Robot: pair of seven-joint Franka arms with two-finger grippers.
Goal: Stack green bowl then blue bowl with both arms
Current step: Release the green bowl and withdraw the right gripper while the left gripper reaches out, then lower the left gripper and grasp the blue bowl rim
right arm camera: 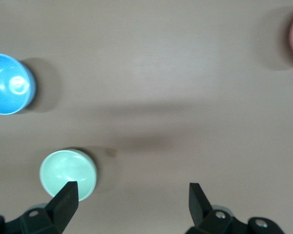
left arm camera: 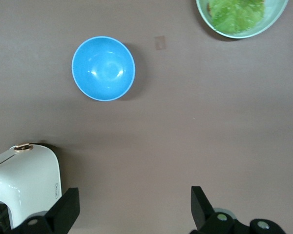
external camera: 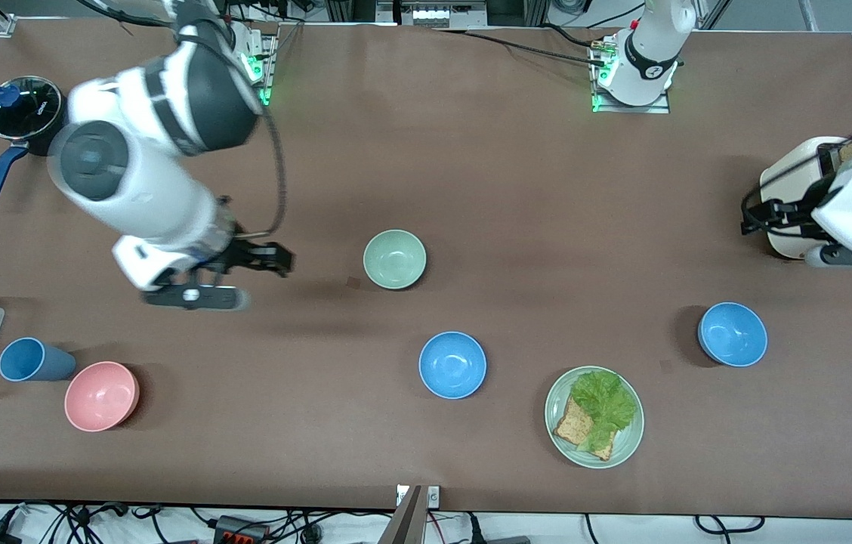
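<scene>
Your right gripper (external camera: 263, 261) hangs in the left-centre of the front view, over bare table (external camera: 471, 174), with its fingers spread wide and nothing between them. In the right wrist view the two black fingertips (right arm camera: 66, 200) stand far apart at the bottom of the frame, and the green bowl (right arm camera: 68, 174) sits just above one of them. In the front view you find that green bowl (external camera: 394, 259) near the middle of the frame, apart from the gripper, upright and empty.

Lower in the frame, nearer the camera, sits a blue bowl (external camera: 452, 365), also empty. A second blue bowl (external camera: 733, 334) lies toward the right edge of the frame. Between those two and lower still is a pale green plate (external camera: 626, 446) with lettuce (external camera: 606, 400) and bread (external camera: 571, 423) on it.

Your left gripper (external camera: 754, 215) is at the right edge of the front view, over a white toaster (external camera: 785, 177), and it too stands wide and empty. The left wrist view shows its fingers (left arm camera: 66, 209) far apart, with the second blue bowl (left arm camera: 103, 68) in the upper left of that frame.

At the lower left of the front view sit a pink bowl (external camera: 101, 396) and a blue cup (external camera: 32, 360) lying beside it.
</scene>
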